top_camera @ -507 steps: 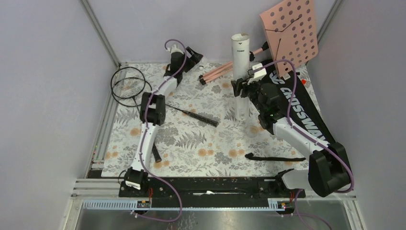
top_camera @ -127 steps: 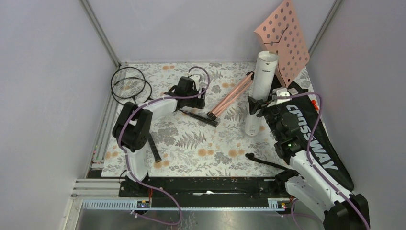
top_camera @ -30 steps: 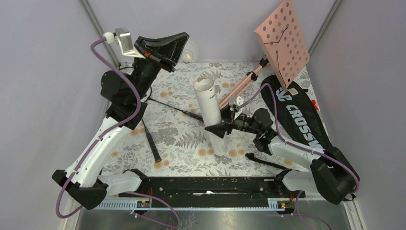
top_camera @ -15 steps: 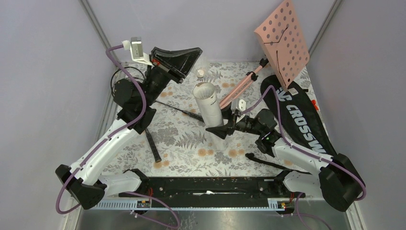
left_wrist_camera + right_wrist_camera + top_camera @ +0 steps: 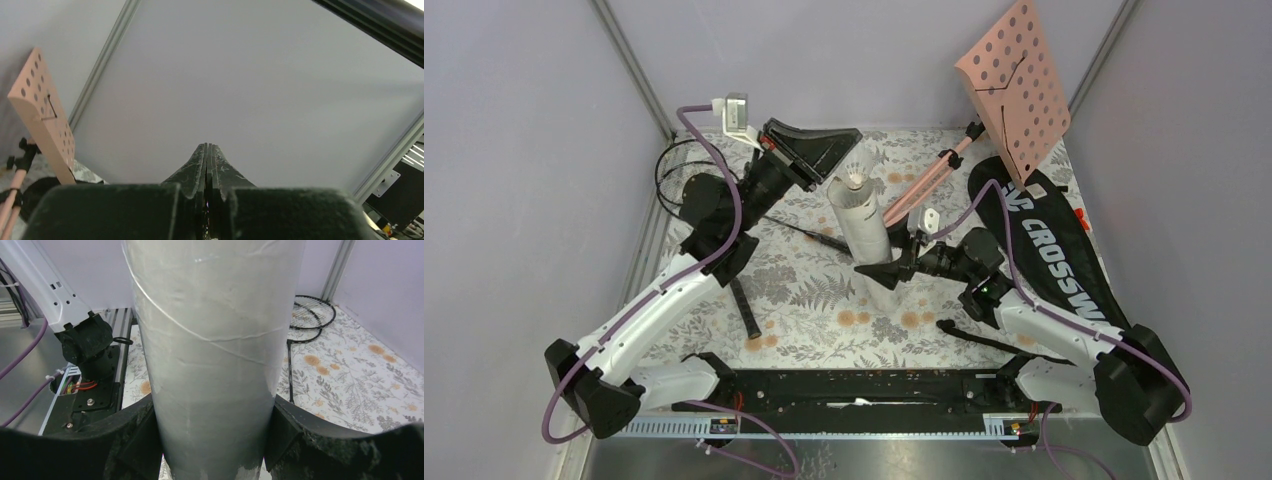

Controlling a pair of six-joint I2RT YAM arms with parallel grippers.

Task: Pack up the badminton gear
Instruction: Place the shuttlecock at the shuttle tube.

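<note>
Right gripper (image 5: 882, 270) stands wide, clamped around the white tube (image 5: 864, 230), which is near upright at centre frame. Left gripper (image 5: 856, 138), fingers pressed together, hangs above the tube's open mouth, where a shuttlecock (image 5: 856, 181) shows. Whether it is pinched or resting inside, I cannot tell.

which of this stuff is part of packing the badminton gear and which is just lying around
For the job:
white tube
shuttlecock at the tube's mouth
two black rackets
black CROSSWAY bag

Just lying about:
pink perforated music stand
pink tripod legs
</note>
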